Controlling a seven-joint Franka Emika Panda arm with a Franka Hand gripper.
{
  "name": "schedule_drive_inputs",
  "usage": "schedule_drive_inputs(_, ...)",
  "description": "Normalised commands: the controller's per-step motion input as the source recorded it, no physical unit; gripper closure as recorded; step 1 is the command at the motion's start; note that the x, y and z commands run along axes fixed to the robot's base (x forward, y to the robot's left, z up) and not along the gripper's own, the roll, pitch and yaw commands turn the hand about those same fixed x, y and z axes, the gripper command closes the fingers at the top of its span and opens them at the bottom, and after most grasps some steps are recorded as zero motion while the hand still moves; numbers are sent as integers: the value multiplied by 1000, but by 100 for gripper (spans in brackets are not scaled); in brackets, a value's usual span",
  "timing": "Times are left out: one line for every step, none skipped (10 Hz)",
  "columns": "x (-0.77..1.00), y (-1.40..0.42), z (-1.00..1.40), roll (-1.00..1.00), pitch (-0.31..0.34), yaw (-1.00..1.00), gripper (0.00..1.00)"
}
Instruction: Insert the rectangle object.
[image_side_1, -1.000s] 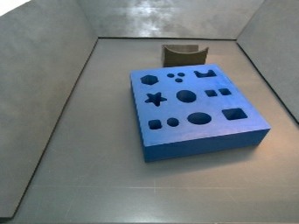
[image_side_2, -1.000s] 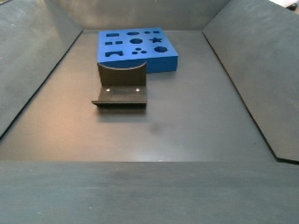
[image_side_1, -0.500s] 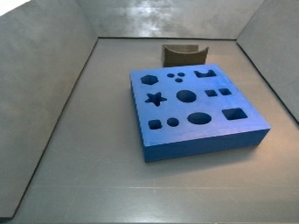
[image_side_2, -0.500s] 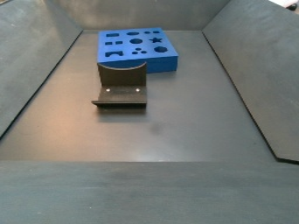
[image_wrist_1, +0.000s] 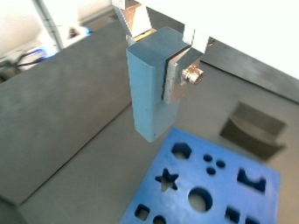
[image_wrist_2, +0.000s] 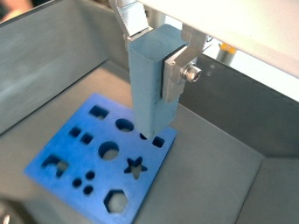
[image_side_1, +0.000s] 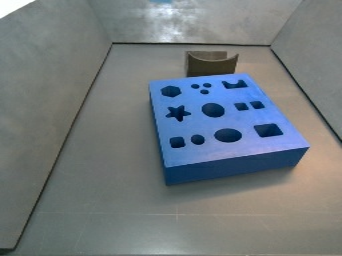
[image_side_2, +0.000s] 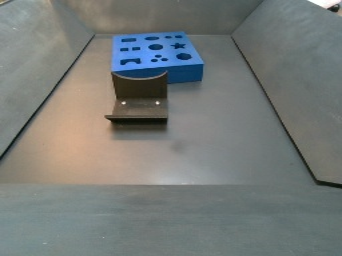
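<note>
Clamping the rectangle object, the end effector hangs above the blue board's empty holes.

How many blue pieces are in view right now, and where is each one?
2. The bar hangs upright, gripped in the hand, seen only in wrist views. The board with shaped holes lies flat on the floor near the fixture.

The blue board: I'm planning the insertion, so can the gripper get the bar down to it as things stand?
Probably yes. The gripper holds the rectangle object upright, above the blue board in both wrist views. Nothing lies between; the fixture stands aside.
</note>
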Motion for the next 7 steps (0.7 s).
schedule_drive_inputs(71, -171, -197, 33, -37, -946, 100)
schedule_drive_inputs(66, -169, -191, 36, -40, -943, 100)
schedule_drive_inputs(86, -171, -197, 33, -39, -931, 100)
schedule_drive_inputs(197, -189, -171, 26, -30, -840, 100)
schedule_drive_inputs(391, -211, -66, 0, -4, -666, 100)
schedule_drive_inputs(526, -234, -60, 0, 0, -531, 100)
schedule_drive_inputs(494, -229, -54, 0, 0, -566, 100)
